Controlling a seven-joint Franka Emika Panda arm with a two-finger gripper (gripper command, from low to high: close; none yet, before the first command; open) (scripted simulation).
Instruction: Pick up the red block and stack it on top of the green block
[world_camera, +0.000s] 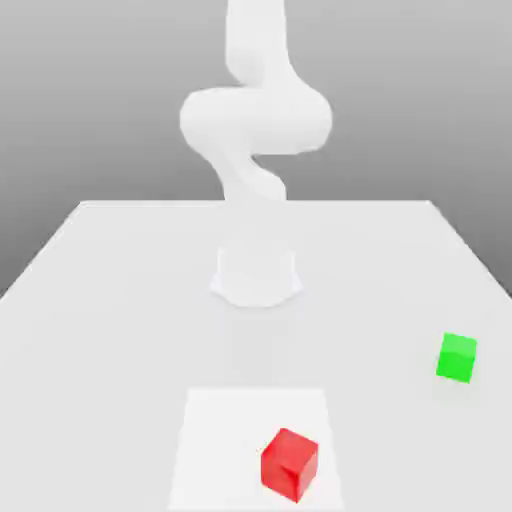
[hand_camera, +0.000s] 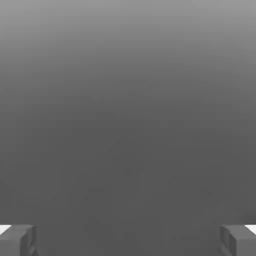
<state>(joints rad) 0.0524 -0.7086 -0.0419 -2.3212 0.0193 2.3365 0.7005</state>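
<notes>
A small glossy red block (world_camera: 289, 464) sits near the front of the white table (world_camera: 110, 300), on a lighter square patch. The green block (world_camera: 457, 357) rests on the table toward the exterior view's right, a little farther back than the red one and well apart from it. The white arm (world_camera: 255, 120) rises from its round base (world_camera: 256, 276) at the table's middle and bends upward out of the picture. In the hand view my gripper (hand_camera: 128, 240) is open, its two grey fingertips (hand_camera: 17, 240) far apart with nothing between them, facing plain grey background.
The lighter square patch (world_camera: 220, 440) lies at the table's front centre. The table's far edge runs behind the arm's base, and its side edges slope outward toward the front.
</notes>
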